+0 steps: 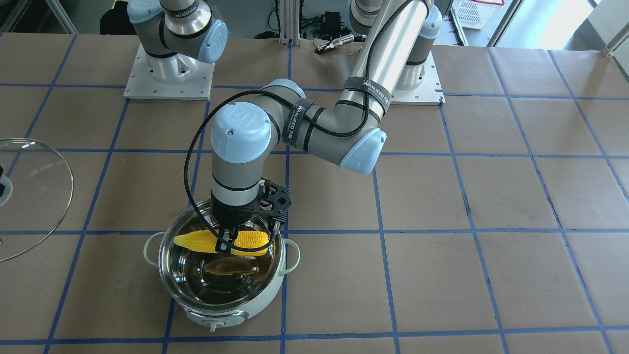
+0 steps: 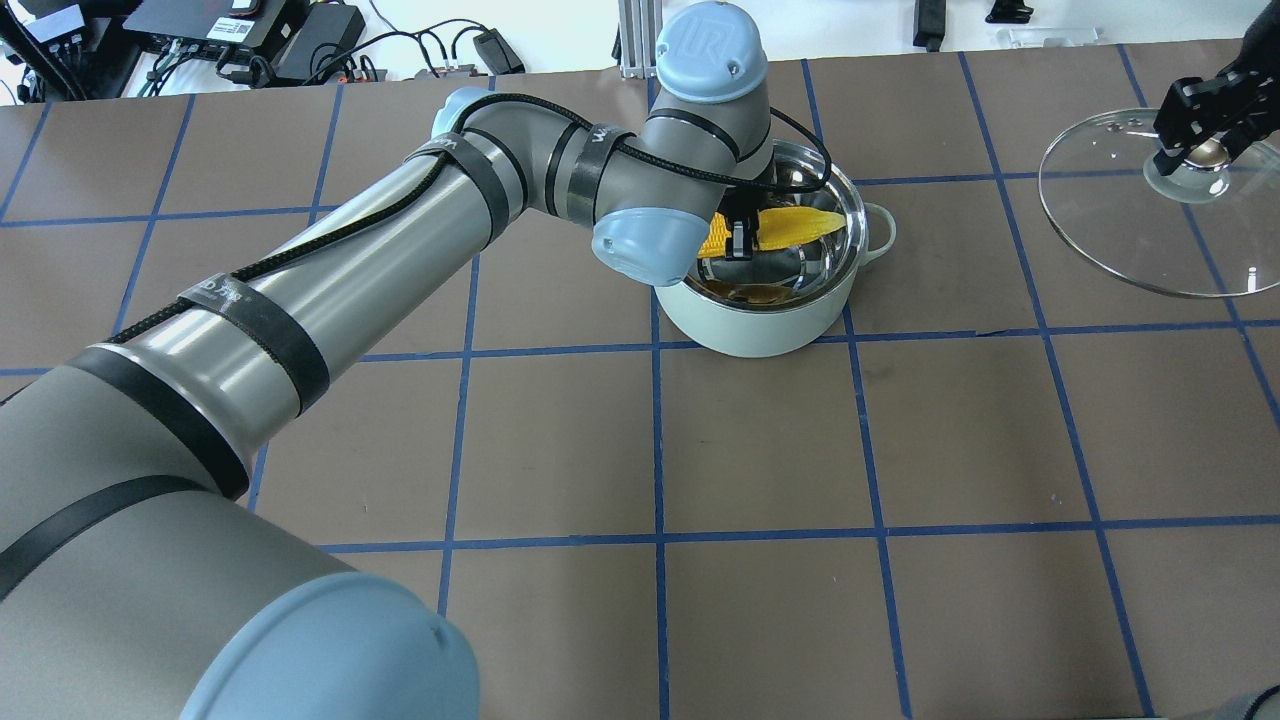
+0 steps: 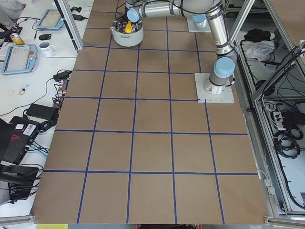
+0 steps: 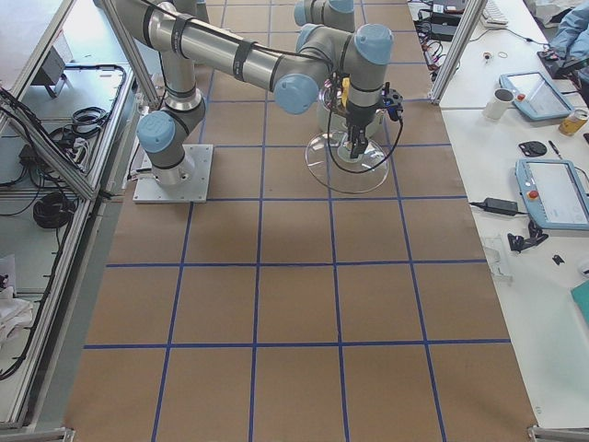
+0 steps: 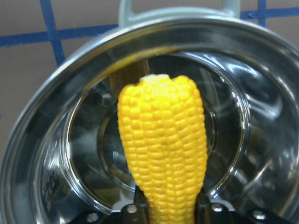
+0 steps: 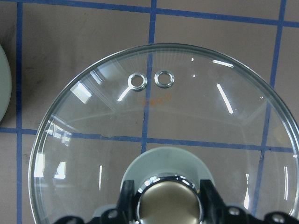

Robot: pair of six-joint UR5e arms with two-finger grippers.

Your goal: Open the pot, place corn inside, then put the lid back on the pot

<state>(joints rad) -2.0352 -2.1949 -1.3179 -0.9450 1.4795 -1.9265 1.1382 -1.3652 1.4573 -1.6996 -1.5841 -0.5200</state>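
The pale mint-green pot (image 1: pixel 260 302) stands open on the table, its steel bowl (image 5: pixel 46 121) showing. My left gripper (image 1: pixel 226 244) is shut on the yellow corn (image 1: pixel 248 241) and holds it level across the pot's opening, about at rim height. The corn (image 2: pixel 790 228) points its tip toward the pot's side handle. My right gripper (image 2: pixel 1190 150) is shut on the beige knob (image 6: pixel 168 196) of the clear glass lid (image 2: pixel 1110 220). It holds the lid well off to the pot's side. The lid (image 6: pixel 93 140) shows two vent holes.
The table is covered in brown paper with a blue tape grid (image 2: pixel 660 450). The left arm's forearm (image 2: pixel 330 290) stretches across the table's left half. Both arm bases (image 1: pixel 169 73) sit at the table's back edge. Side benches hold tablets and cables (image 3: pixel 19 57).
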